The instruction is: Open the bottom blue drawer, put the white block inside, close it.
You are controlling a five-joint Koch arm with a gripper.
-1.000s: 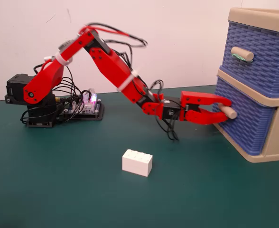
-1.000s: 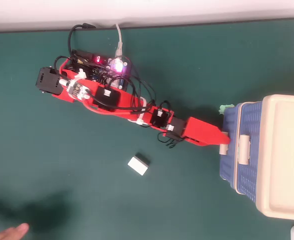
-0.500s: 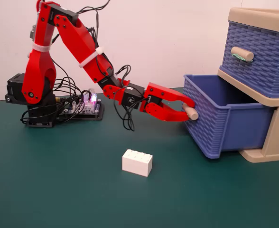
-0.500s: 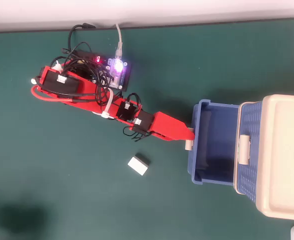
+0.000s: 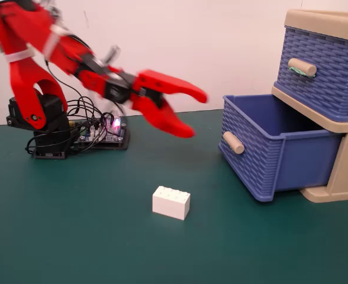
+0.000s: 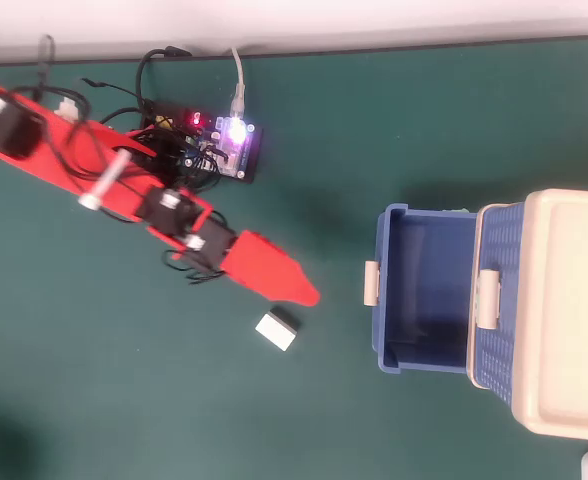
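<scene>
At the upper left of the fixed view, the red arm (image 5: pixel 38 41) is reaching rightward from its base, with the lit controller board (image 5: pixel 106 133) sitting just behind it. The gripper (image 5: pixel 196 113) is hanging in the air at centre frame with its jaws spread wide apart, and it is holding nothing.

Below it, at lower centre, the white block (image 5: pixel 171 202) is lying flat on the green table (image 5: pixel 73 236), studs up, apart from both the gripper and the chest.

At the right of the frame, the bottom blue drawer (image 5: pixel 251 154) is standing pulled well out of the beige chest (image 5: pixel 340 171); its beige peg handle (image 5: pixel 233 142) is facing the arm. The upper drawer (image 5: pixel 322 71), with a green-smeared handle, is sitting shut.

Judged from this layout, the opening step is done and the pick-up step is in hand. The next move calls for lowering the open gripper over the block, aligning the jaws across its narrow sides, then closing on it.

The fixed view is showing the gripper's height above the table and the spread of its jaws; the overhead view is stacking the jaws one above the other, so the opening cannot be read there. The overhead view is instead showing that the gripper (image 6: pixel 309 295) tip is lying just up and right of the block (image 6: pixel 276 330), and that the drawer (image 6: pixel 386 290) interior is empty.
</scene>
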